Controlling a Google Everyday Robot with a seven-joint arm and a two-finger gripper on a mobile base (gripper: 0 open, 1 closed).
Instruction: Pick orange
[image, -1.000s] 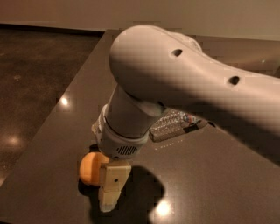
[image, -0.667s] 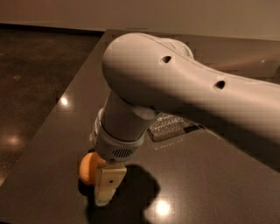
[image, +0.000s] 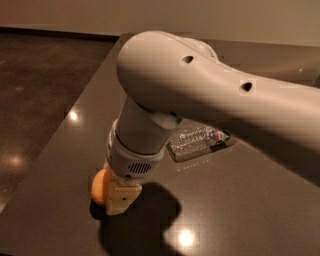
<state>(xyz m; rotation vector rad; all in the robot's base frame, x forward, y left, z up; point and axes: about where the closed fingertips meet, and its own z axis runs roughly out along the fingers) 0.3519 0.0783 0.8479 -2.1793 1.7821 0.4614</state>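
Observation:
The orange (image: 100, 186) is a small round orange fruit on the dark table (image: 240, 210), near its left front part. My gripper (image: 119, 199) hangs from the big white arm and stands right over and beside the orange, touching or nearly touching its right side. One cream fingertip (image: 120, 200) shows in front of the fruit. The wrist hides the rest of the gripper and part of the orange.
A clear plastic bottle (image: 196, 142) lies on its side on the table behind the wrist, partly hidden by the arm. The table's left edge (image: 65, 130) runs diagonally, with brown floor (image: 35, 75) beyond it. The arm (image: 220, 100) fills the upper right.
The arm has swung left and lower. The gripper has shifted slightly left toward the orange, which has stayed in place.

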